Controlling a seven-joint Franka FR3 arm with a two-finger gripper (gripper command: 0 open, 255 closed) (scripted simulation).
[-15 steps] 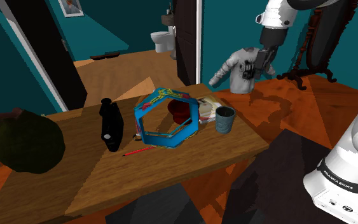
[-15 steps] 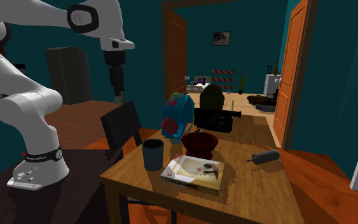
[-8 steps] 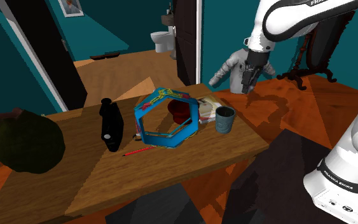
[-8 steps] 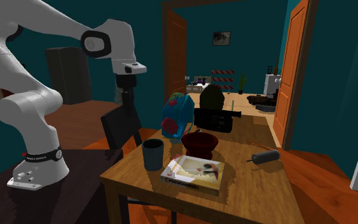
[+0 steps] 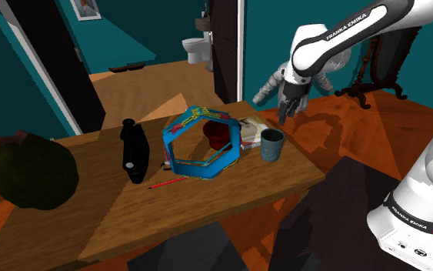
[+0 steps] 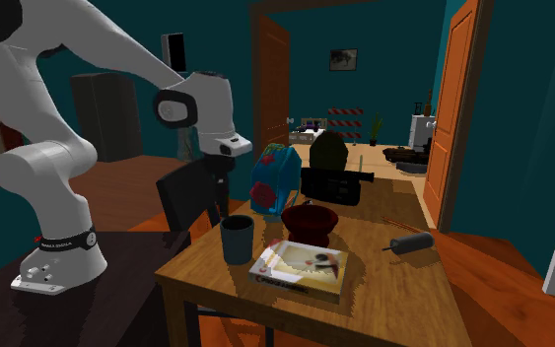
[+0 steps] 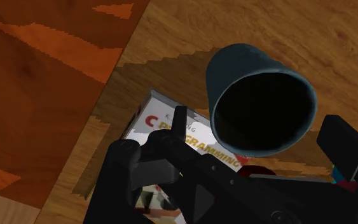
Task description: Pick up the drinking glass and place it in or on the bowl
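From the wrist view the gripper (image 7: pixel 258 127) is released, its fingers spread wide of the dark glass (image 7: pixel 260 95), which stands beside a printed box (image 7: pixel 165 127). The shoulder view places the glass upright near the table's (image 5: pixel 207 208) right end. The red bowl (image 5: pixel 216 136) is to its left, and the gripper hangs above it, apart.

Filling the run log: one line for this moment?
phase: pre-grasp | gripper: open, above glass, not touching | glass: upright on table beside bowl

Wooden table (image 5: pixel 207 208), dark glass (image 5: pixel 272 144), bowl (image 6: pixel 310 222), book (image 6: pixel 300 264)
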